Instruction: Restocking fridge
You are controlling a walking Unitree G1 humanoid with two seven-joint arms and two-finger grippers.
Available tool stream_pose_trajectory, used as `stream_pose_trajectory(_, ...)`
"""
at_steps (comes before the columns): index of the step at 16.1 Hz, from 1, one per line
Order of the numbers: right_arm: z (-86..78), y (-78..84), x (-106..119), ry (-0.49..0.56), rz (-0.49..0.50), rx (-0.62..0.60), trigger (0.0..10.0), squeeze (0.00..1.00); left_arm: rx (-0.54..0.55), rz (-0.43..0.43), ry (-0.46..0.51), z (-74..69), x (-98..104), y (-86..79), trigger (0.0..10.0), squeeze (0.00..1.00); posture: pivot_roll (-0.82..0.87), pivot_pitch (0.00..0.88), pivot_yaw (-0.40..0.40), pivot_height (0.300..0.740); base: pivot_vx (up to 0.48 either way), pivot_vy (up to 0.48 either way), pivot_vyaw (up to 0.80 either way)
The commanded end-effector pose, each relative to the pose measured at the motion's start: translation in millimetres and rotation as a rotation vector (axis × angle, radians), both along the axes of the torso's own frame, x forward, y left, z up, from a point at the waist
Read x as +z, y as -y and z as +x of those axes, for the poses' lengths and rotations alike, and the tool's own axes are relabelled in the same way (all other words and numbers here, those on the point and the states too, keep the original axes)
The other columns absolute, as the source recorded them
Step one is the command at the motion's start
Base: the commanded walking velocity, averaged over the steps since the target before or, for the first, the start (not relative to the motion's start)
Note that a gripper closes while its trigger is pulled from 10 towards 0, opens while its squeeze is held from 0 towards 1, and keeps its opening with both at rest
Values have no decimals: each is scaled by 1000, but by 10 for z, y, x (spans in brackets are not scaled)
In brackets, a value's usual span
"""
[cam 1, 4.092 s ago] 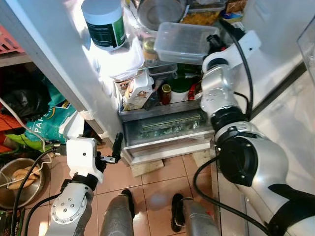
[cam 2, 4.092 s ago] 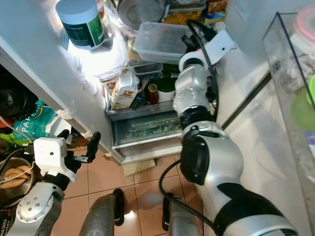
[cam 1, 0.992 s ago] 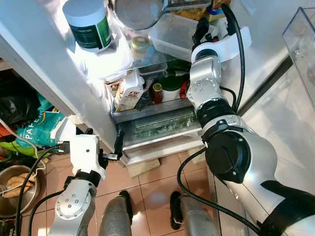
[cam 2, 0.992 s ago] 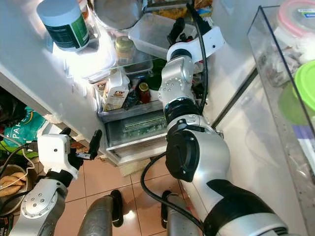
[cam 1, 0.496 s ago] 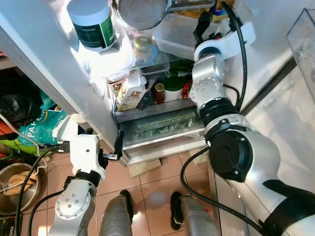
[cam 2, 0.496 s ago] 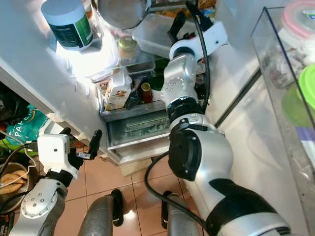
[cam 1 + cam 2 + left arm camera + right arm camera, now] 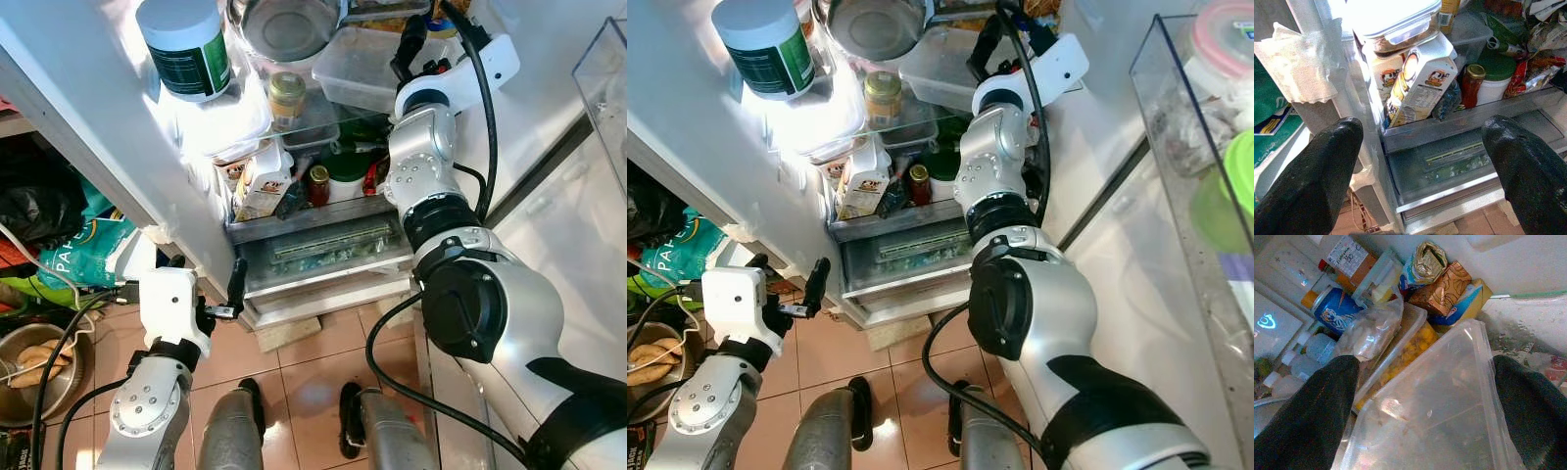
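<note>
The fridge stands open in front of me. A clear plastic container (image 7: pixel 364 70) lies on an upper glass shelf beside a steel bowl (image 7: pixel 289 24) and a yellow-lidded jar (image 7: pixel 286 98). My right gripper (image 7: pixel 1425 387) reaches in over that container, open, with one finger on each side of its far end. The shelf below holds a milk carton (image 7: pixel 263 181), a gold-lidded red jar (image 7: pixel 318 184) and a green-lidded tub (image 7: pixel 348 176), above the crisper drawer (image 7: pixel 323 250). My left gripper (image 7: pixel 1418 186) hangs low by the fridge's bottom corner, open and holding nothing.
A green-labelled white jar (image 7: pixel 186 44) stands inside the fridge at upper left. Behind the container are a blue can (image 7: pixel 1334 308) and snack packets (image 7: pixel 1444 286). A clear door bin (image 7: pixel 1205 147) is at right. On the floor at left are a bag (image 7: pixel 83 245) and a metal bowl (image 7: pixel 29 362).
The view has shifted slightly. My right gripper has edged a little up and to the right along the clear container. The left arm has stayed where it was.
</note>
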State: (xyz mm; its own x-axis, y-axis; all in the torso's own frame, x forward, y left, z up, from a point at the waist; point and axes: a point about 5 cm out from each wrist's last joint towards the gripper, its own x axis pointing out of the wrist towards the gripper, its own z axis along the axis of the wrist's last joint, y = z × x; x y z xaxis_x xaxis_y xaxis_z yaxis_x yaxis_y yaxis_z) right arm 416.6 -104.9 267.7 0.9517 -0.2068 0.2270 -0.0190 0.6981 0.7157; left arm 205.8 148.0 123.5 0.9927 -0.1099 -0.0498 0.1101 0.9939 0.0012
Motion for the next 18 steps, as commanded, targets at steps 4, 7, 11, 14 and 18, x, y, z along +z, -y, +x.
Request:
stream_pose_trajectory(4,-22,-80,-62,-3,-115,7,10000,859,23,13,-24,-19,-51,-44,10000,0,271,267,23,740,0,0,0)
stream_pose_trajectory(7,-32,-133,-94,-9,-173,14,10000,827,27,12,-24,-28,-48,-39,10000,0,272,269,20,740,0,0,0)
stream_pose_trajectory(11,-36,-171,-121,-23,-265,17,10000,408,29,13,-25,-27,-48,-43,10000,0,270,271,19,740,0,0,0)
stream_pose_trajectory(14,-38,-187,-199,-61,-281,21,10000,0,29,12,-25,-30,-48,-39,10000,0,269,273,18,740,0,0,0)
stream_pose_trajectory(18,-48,-217,-244,-74,-297,29,10000,0,28,13,-26,-32,-48,-45,10000,0,269,276,19,740,0,0,0)
